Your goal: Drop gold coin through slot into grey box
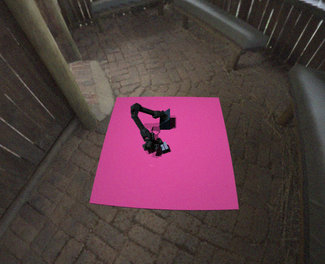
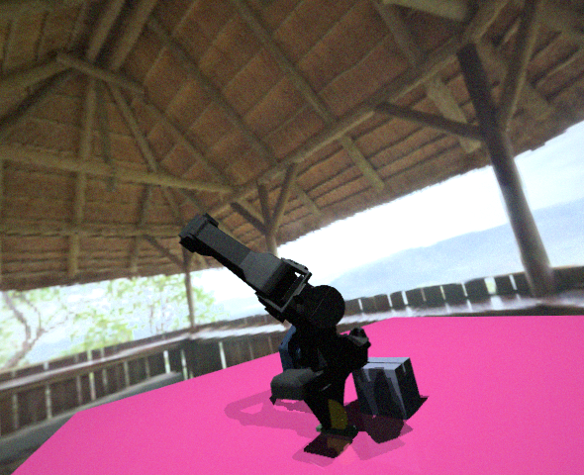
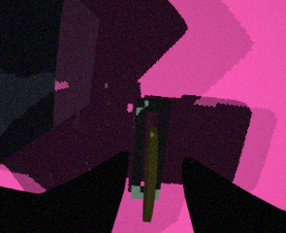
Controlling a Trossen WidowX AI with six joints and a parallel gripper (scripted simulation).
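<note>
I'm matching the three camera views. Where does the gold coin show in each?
Top: not discernible, hidden under the gripper.
Exterior: coin low centre, between the fingers, left of the grey box.
Wrist: coin edge-on, centre, in its holder.
Shared landmark: the grey box.

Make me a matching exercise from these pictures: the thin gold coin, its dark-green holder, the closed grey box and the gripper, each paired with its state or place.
1. thin gold coin
2. dark-green holder
3. closed grey box
4. gripper

a. open, straddling the coin
b. flat on the pink mat, under the coin
c. on edge, between the fingers
d. beside the arm, apart from the holder

Pairs: 1-c, 2-b, 3-d, 4-a
</note>
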